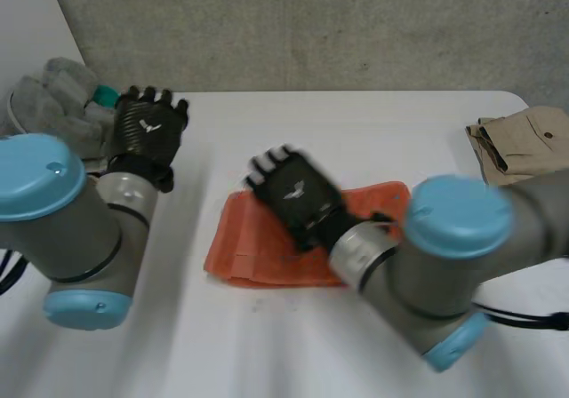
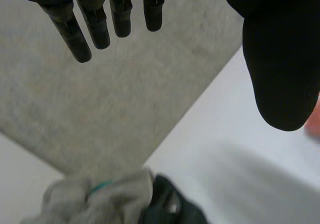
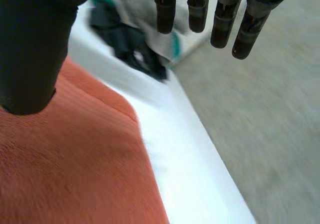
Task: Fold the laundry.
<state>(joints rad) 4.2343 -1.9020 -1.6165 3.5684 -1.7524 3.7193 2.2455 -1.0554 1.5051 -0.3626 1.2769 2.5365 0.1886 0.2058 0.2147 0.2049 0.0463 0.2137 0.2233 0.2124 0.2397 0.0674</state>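
A folded orange cloth (image 1: 267,249) lies flat in the middle of the white table (image 1: 373,140). My right hand (image 1: 293,195) hovers over the cloth's middle with its fingers straight and holds nothing; in the right wrist view its fingers (image 3: 220,19) and thumb (image 3: 35,49) stand apart, only the thumb above the orange cloth (image 3: 65,169). My left hand (image 1: 147,130) is raised at the table's left side, open and empty, its fingers (image 2: 95,24) straight and thumb (image 2: 280,69) spread, near a pile of grey and dark laundry (image 2: 115,199).
The pile of grey laundry (image 1: 53,105) with a teal bit sits at the table's far left. A folded tan garment (image 1: 524,142) lies at the right edge. Beyond the table's far edge is grey carpet (image 1: 311,25).
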